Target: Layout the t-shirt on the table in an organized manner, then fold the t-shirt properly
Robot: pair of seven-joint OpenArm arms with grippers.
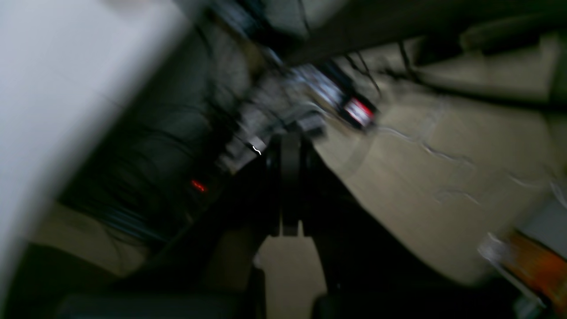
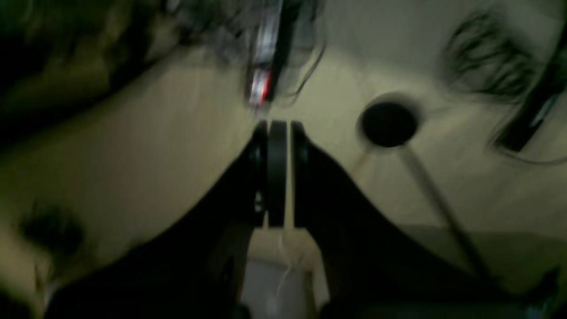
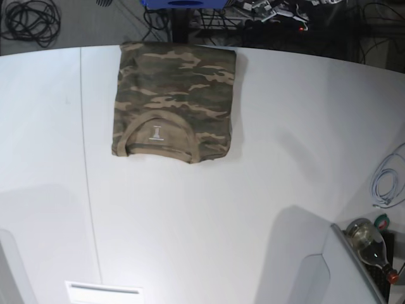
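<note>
Toward the far edge of the big smooth white counter (image 3: pixel 266 190), a little to the left of the middle in the base view, you find the soft cloth t-shirt in green, brown and tan camouflage (image 3: pixel 174 101). It lies already as a compact, nearly square packet with its sides tucked under, and the tan ribbed collar (image 3: pixel 158 136) with a small white print inside the neck is turned to the near side. Its edges run about parallel to the thin dark seam line (image 3: pixel 88 190) on the counter, so its short long axis goes from far to near.

Neither arm is above the cloth. Both wrist cameras look away from the counter, at a blurred floor with cables, so the shirt lies well apart from both sets of fingers. The left gripper (image 1: pixel 290 155) has its fingers clenched together with nothing between them, and the right gripper (image 2: pixel 277 128) is pressed closed in the same way, also empty.

You may judge that the folding is practically done (only small wrinkles remain near the bottom corners). If you want one more correction, the left arm is probably the nearer one, because the shirt sits on its side of the base view.

At the near right corner a coiled white cable (image 3: pixel 387 187) and a glass bottle (image 3: pixel 370 244) lie beyond the counter's edge.
</note>
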